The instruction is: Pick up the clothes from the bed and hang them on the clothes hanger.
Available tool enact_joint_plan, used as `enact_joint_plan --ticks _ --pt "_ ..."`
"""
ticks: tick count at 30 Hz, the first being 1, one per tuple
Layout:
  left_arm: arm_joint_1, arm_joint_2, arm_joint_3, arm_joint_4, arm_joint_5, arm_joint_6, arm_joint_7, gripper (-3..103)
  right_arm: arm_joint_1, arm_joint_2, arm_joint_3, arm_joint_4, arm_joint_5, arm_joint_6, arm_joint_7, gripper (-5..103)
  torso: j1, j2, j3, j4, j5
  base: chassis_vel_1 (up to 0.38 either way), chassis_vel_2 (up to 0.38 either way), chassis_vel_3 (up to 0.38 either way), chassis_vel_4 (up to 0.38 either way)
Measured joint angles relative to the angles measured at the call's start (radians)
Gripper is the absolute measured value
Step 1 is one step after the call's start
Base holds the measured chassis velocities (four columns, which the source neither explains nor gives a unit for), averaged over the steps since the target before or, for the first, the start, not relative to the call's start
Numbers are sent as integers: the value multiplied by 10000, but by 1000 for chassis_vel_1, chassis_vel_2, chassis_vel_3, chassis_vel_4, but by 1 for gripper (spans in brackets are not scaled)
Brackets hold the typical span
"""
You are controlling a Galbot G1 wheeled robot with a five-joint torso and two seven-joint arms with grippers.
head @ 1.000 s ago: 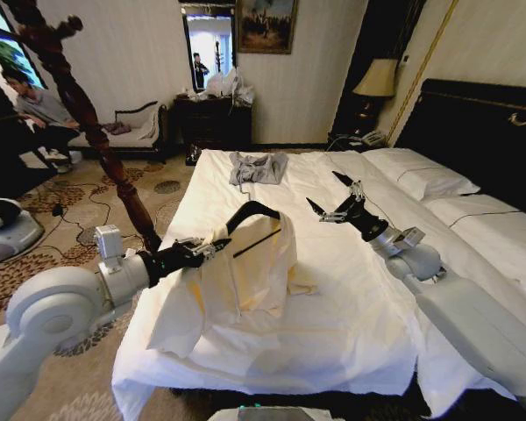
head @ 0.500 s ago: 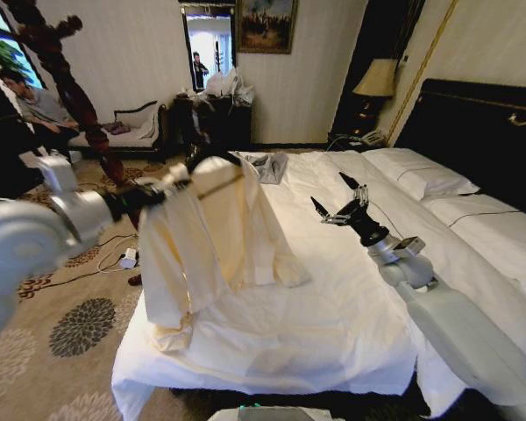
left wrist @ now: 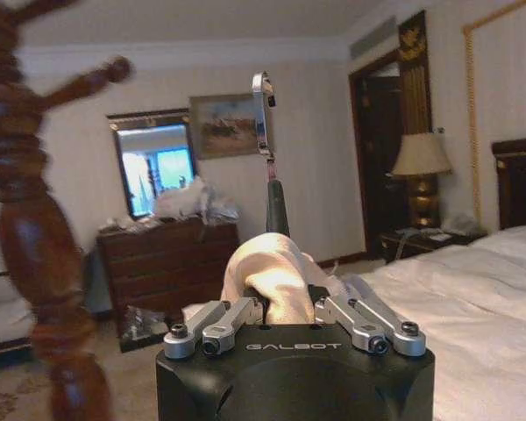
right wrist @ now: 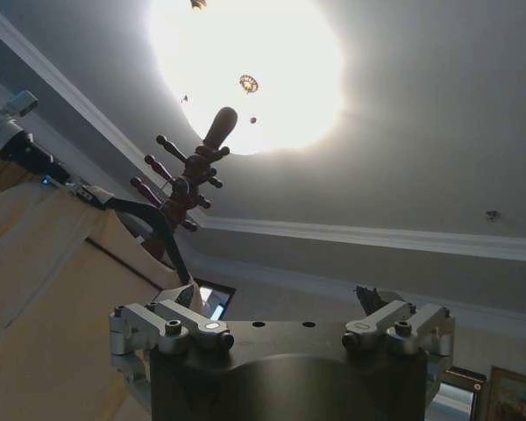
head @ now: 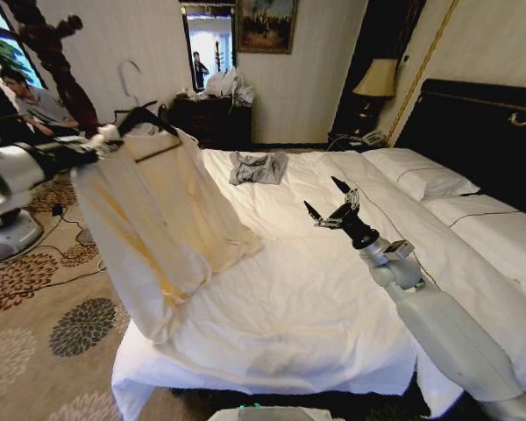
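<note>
Shirt lifted beside the white bed (head: 333, 307)
Left gripper (head: 108, 137) clamps clothes (head: 158, 219) on clothes hanger (head: 145, 118); right gripper (head: 326, 203) splayed apart over bed.

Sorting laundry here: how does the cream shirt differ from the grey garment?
The cream shirt hangs on the black hanger held by the left end effector, draped over the bed's edge; the grey garment lies crumpled, flat on the bed. The shirt looks much larger. Both are wrinkled.
</note>
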Motion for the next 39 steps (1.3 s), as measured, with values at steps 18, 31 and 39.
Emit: enact_joint_plan --ticks 18,31,39 --pt "-5099 -989 3828 3410 348 -1135 1712 19 -46 215 14 -100 -105 48 -24 100 -1 0 1 -2 0 0 0 0 0" --pt "-8519 -2493 6434 5803 1168 -1099 1642 19 -383 79 418 -167 -106 269 -23 100 1 -1 2 1 2 0 0 0 0" --pt "-8927 -2629 6655 6250 1377 -1016 1499 19 -368 113 433 -285 -113 350 -53 100 -2 0 0 4 3 0 0 0 0"
